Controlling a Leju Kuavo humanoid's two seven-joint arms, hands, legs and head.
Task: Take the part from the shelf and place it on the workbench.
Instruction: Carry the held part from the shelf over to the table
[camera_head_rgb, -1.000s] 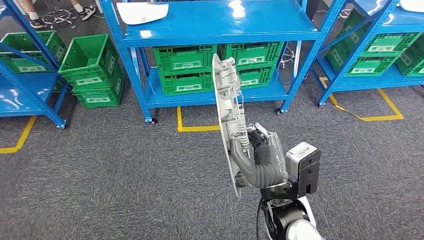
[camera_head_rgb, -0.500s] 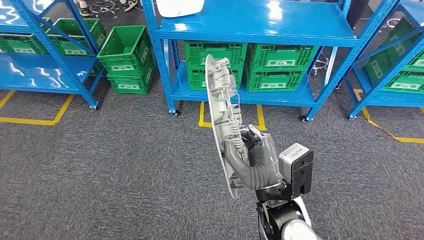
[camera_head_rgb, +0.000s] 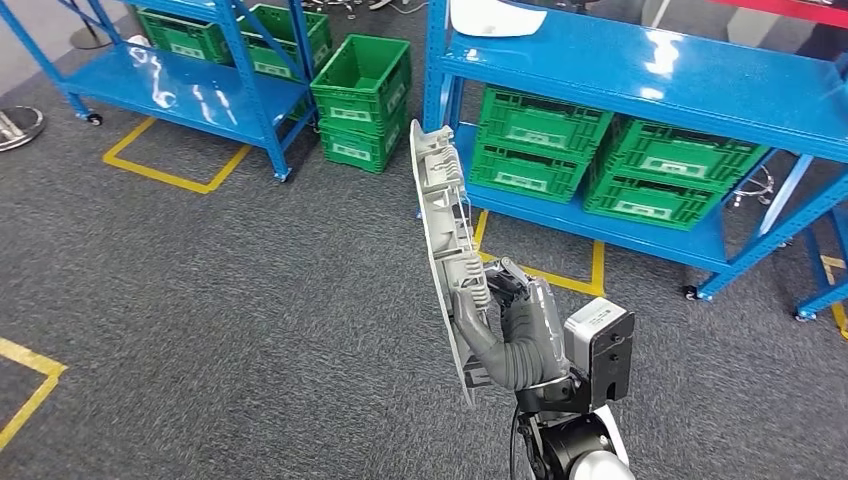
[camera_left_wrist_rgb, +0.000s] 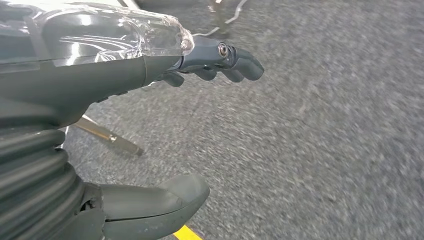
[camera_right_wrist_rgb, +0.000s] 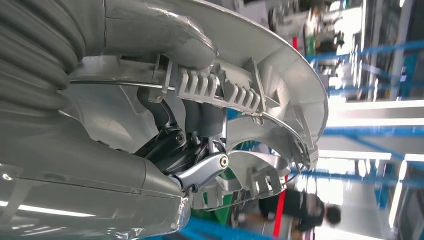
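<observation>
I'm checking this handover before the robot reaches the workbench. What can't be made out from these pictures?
- The workbench: nothing in the head view can be identified as it.
- The part's outer face: in the head view it stands edge-on.
- The right hand's fingers: partly hidden behind the part's ribs in the right wrist view.
- The background of the right wrist view: blurred and glared; the person there is indistinct.

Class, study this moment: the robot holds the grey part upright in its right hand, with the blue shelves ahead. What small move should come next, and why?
Probably keep the grip and turn on toward the workbench. The right hand grips the grey part upright, off the blue shelf; the views show only shelves, green crates and carpet, no workbench. The left hand holds nothing.
</observation>
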